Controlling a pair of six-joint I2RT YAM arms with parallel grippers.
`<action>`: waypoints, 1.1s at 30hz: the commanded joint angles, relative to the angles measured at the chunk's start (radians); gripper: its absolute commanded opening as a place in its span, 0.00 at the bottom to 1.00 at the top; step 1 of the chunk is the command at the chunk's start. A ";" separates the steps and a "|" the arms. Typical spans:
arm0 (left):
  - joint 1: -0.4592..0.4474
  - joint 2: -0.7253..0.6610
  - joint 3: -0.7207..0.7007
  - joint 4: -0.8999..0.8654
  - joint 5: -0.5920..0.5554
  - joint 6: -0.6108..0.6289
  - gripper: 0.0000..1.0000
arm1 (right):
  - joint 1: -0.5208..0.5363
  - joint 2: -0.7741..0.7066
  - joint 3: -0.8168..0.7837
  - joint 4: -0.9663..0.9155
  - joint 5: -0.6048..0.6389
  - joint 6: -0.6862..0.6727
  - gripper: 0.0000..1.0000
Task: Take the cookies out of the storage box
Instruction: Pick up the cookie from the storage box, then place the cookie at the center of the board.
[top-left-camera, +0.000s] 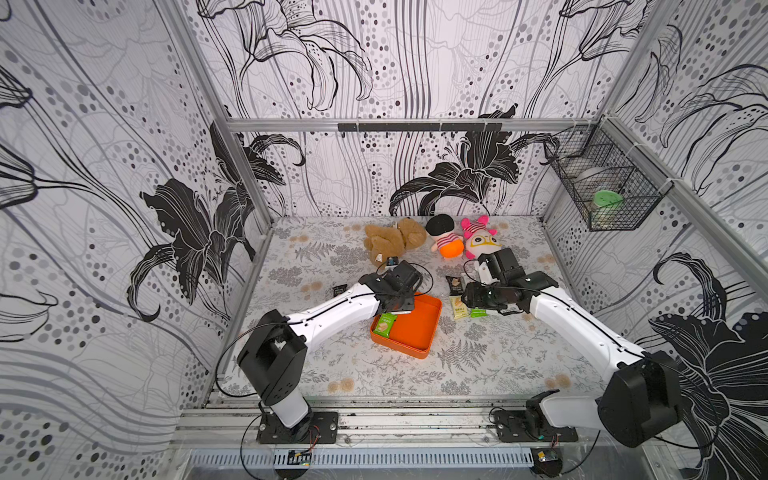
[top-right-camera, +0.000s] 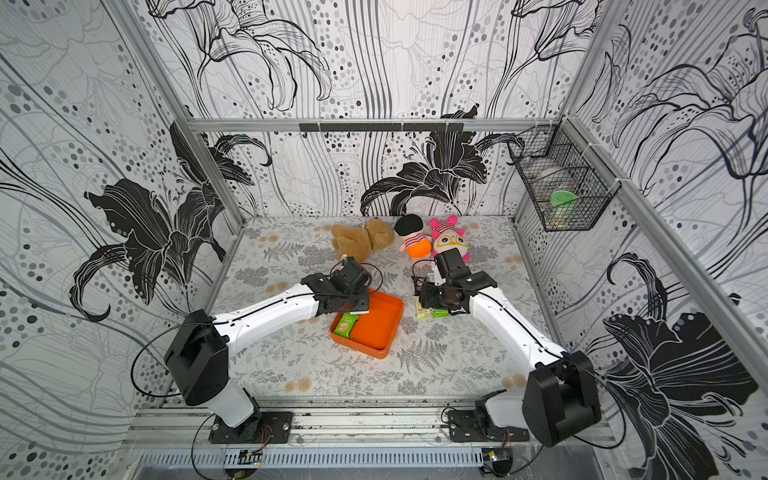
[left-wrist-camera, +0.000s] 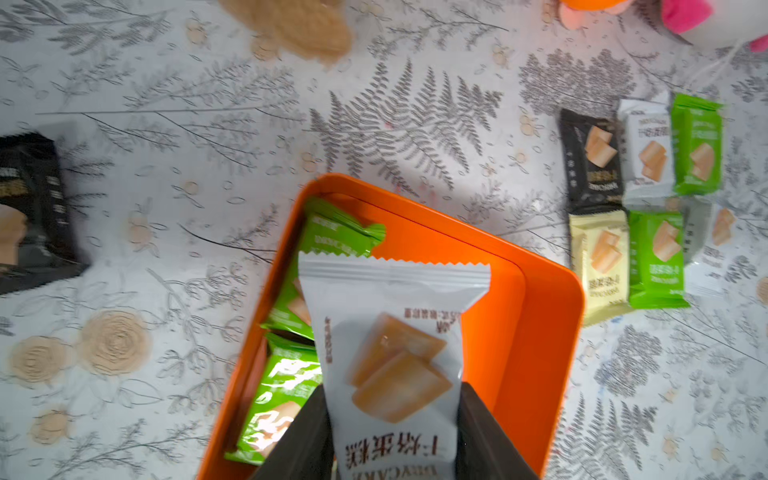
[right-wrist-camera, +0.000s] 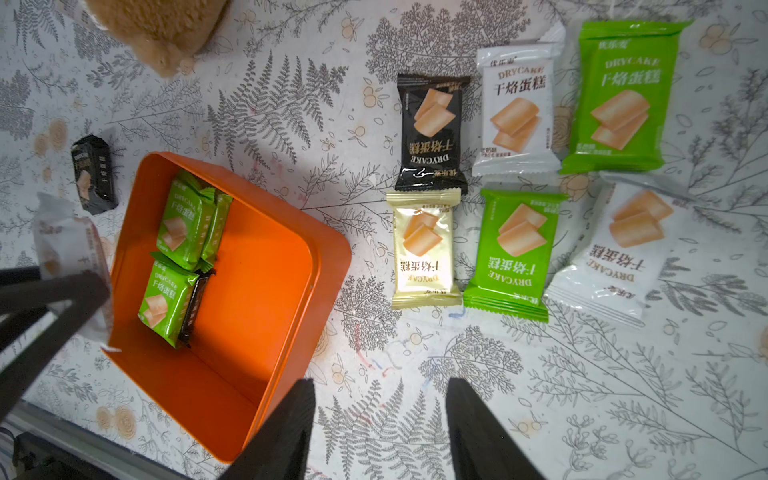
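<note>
The orange storage box (top-left-camera: 419, 332) (right-wrist-camera: 249, 291) lies mid-table. Three green cookies (right-wrist-camera: 183, 224) (right-wrist-camera: 164, 303) and a black one (right-wrist-camera: 193, 307) rest along its left wall. My left gripper (left-wrist-camera: 393, 388) hangs over the box, shut on a white cookie packet (left-wrist-camera: 395, 353) that pictures a tan biscuit. My right gripper (right-wrist-camera: 381, 382) stands open and empty above the tablecloth, just right of the box. Several cookies (right-wrist-camera: 515, 187) lie in rows on the table right of the box. One black packet (top-left-camera: 339, 289) lies to the box's left.
A brown plush (top-left-camera: 395, 241), a doll with an orange base (top-left-camera: 446, 243) and a pink plush (top-left-camera: 480, 239) sit at the back of the table. A black wire basket (top-left-camera: 606, 187) hangs on the right wall.
</note>
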 joint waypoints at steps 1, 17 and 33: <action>0.083 -0.008 0.006 -0.036 -0.007 0.119 0.46 | -0.005 0.010 0.022 0.017 -0.001 0.044 0.56; 0.325 0.249 0.125 -0.038 0.039 0.369 0.45 | -0.005 0.138 0.101 0.051 0.034 0.127 0.56; 0.373 0.304 0.085 0.021 0.089 0.383 0.60 | -0.006 0.176 0.151 0.024 0.036 0.134 0.55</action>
